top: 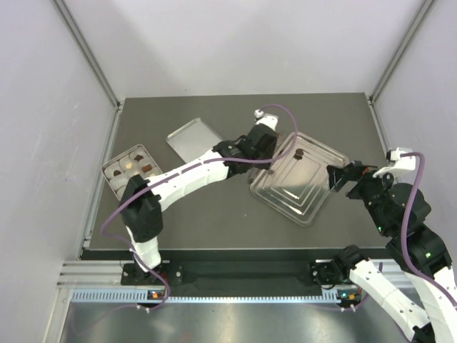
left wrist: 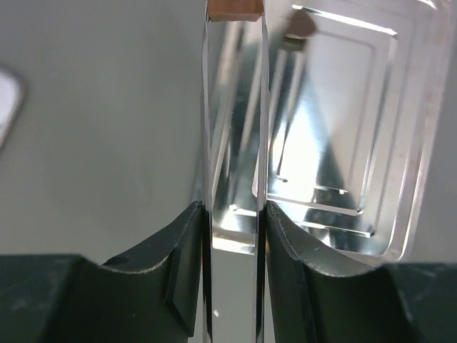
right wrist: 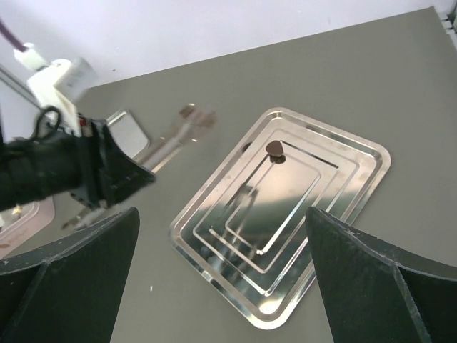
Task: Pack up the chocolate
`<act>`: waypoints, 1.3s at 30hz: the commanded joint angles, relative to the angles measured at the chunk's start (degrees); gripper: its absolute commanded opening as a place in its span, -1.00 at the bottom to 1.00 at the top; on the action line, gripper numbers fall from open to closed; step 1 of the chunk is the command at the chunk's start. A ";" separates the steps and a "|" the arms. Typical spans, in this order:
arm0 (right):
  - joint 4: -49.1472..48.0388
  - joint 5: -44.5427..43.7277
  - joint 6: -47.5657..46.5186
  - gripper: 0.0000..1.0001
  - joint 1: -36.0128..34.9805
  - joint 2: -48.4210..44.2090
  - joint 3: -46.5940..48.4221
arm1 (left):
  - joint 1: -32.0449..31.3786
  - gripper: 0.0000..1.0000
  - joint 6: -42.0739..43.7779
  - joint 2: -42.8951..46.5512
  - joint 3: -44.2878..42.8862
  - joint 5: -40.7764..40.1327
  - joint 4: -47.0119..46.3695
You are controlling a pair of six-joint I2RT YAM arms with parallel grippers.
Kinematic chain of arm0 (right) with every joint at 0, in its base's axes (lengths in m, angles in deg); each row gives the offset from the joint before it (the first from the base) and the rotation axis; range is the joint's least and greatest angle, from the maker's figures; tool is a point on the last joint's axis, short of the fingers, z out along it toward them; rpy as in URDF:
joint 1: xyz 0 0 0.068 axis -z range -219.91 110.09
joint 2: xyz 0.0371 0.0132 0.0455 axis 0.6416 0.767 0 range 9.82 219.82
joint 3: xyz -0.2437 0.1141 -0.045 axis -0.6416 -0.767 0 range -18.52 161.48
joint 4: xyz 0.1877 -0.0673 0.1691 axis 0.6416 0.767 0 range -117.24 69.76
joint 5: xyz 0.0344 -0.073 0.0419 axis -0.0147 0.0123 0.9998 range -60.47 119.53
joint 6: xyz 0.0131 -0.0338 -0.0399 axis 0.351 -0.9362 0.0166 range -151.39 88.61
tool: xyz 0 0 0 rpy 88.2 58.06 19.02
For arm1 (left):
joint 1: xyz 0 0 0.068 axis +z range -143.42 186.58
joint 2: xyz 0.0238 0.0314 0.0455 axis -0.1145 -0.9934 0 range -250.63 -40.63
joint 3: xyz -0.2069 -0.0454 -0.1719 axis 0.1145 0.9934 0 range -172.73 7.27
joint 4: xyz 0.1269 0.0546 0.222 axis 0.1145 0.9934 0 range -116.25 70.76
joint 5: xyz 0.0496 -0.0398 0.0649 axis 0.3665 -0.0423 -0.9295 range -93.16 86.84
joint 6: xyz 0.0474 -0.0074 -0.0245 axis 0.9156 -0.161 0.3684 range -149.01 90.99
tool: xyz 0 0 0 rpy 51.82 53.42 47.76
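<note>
My left gripper (left wrist: 234,214) is shut on a pair of shiny metal tongs (left wrist: 208,128), whose tips pinch a small brown chocolate (left wrist: 232,8) over the left edge of the steel tray (top: 303,204). In the top view the left gripper (top: 258,158) hangs beside that tray. One dark chocolate (top: 298,153) lies on the tray's far part and shows too in the right wrist view as a dark chocolate (right wrist: 274,148). A small tin box (top: 114,182) at the left holds several brown and cream pieces. My right gripper (right wrist: 221,212) is open and holds nothing, just off the tray's right edge.
The tin's flat lid (top: 193,137) lies behind the left arm, between the box and the tray. The left arm (right wrist: 64,171) reaches across the middle of the dark table. Grey walls close the table in on the left, right and back.
</note>
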 commanded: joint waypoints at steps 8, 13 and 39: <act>-1.05 2.54 1.31 1.00 -0.80 -0.45 -0.17 | 17.62 -0.34 -13.64 19.70 14.93 -5.37 10.66; -1.93 4.91 1.40 0.99 -0.80 0.08 -0.53 | 30.19 -0.33 -13.21 29.44 22.14 -5.98 15.22; -1.76 16.16 1.04 0.99 -3.52 7.64 4.22 | 54.20 -0.30 -9.60 41.07 36.56 -14.07 22.27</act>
